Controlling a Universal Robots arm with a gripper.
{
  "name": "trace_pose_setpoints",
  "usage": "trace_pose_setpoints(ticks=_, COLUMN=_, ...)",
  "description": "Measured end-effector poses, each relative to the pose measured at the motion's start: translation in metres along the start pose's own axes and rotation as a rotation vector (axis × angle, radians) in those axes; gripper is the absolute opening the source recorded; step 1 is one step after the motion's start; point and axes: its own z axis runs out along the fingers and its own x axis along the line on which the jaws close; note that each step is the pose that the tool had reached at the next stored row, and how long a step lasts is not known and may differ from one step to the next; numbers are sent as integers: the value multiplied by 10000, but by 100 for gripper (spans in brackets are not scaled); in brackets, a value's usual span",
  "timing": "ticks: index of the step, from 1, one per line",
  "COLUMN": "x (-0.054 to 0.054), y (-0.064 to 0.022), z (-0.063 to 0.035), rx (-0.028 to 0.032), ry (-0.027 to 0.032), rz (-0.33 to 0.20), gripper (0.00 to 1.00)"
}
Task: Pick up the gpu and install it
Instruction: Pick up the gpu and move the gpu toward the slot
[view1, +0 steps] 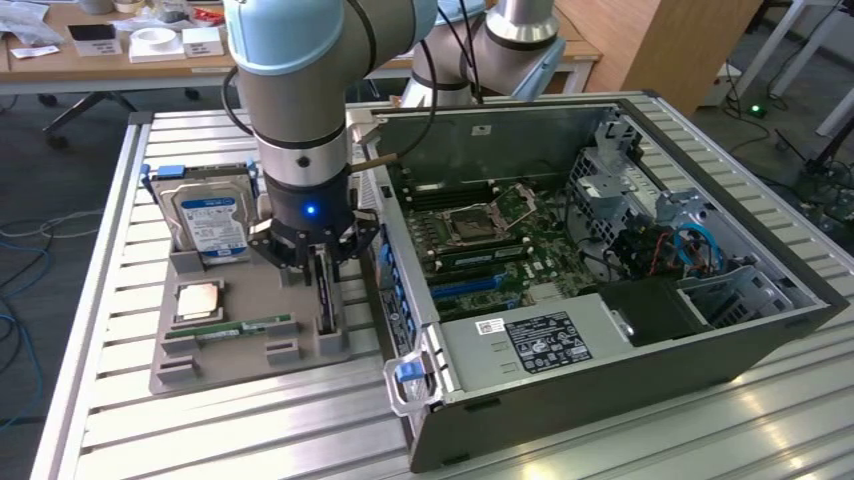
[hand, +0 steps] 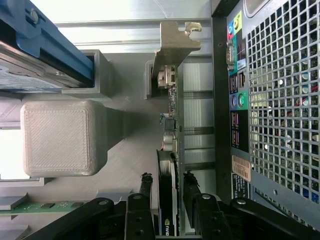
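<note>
Grey printed-plastic tray (view1: 180, 372) lies on the slatted aluminium table (view1: 267, 430) toward the exterior view's left. At its far end a silver hard drive with a blue-and-white label (view1: 211, 222) stands upright. Nearer the camera lies a small square processor chip (view1: 198, 298), and beside that a narrow green memory stick (view1: 247, 327). Further right, at the tray's edge nearest the computer, the gpu (view1: 326, 310), a thin green card with a dark face, stands on edge in its slot in the tray. The arm's black gripper (view1: 320, 272) hangs straight down over it. In the wrist view its fingers (hand: 146, 187) flank the card, one on each face, parted only a little wider than the card. A sliver of tray shows beside the dark face, so nothing is clamped. The card's silver metal end bracket (hand: 172, 47) points away from the fingers. Rightmost lies the opened dark grey computer case (view1: 747, 330), just beside the tray, its green motherboard (view1: 494, 240) exposed.
</note>
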Motion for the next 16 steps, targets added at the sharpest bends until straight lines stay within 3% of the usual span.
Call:
trace_pose_setpoints(ticks=8, x=0, y=0, z=0, rx=0, ry=0, rz=0, gripper=39)
trace_pose_setpoints(ticks=9, x=0, y=0, z=0, rx=0, ry=0, rz=0, gripper=38)
trace_pose_setpoints(ticks=11, x=0, y=0, z=0, rx=1, ry=2, rz=-1, gripper=26)
trace_pose_setpoints(ticks=16, x=0, y=0, z=0, rx=0, ry=1, rz=0, gripper=26)
